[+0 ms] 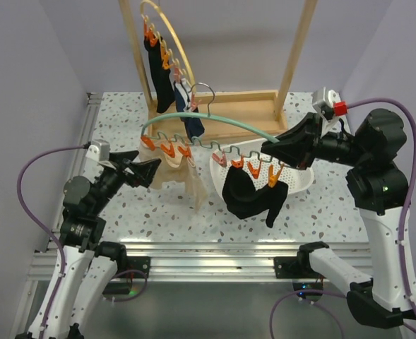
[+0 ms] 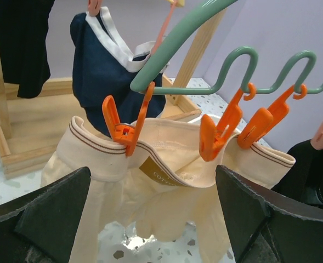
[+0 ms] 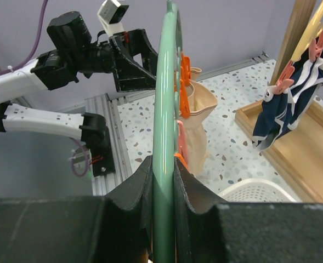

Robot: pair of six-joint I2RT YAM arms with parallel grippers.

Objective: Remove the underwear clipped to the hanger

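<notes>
- The left gripper (image 2: 153, 213) is wide open, its two black fingers either side of the pale beige cloth underwear (image 2: 166, 181), just short of touching it.
- Orange plastic clips (image 2: 123, 129) pin that beige waistband to the wavy mint-green hanger (image 2: 188, 24).
- Farther right on the same hanger, black cloth underwear (image 1: 246, 194) hangs from clips in front of the white perforated plastic basket (image 1: 296, 180), which stands on the speckled surface (image 1: 158, 212); the basket's contents cannot be made out.
- The right gripper (image 3: 162, 164) is clamped on the hanger's arm.
- Behind, navy blue underwear with white trim (image 2: 101, 66) hangs near the wooden rack (image 1: 292, 56).
</notes>
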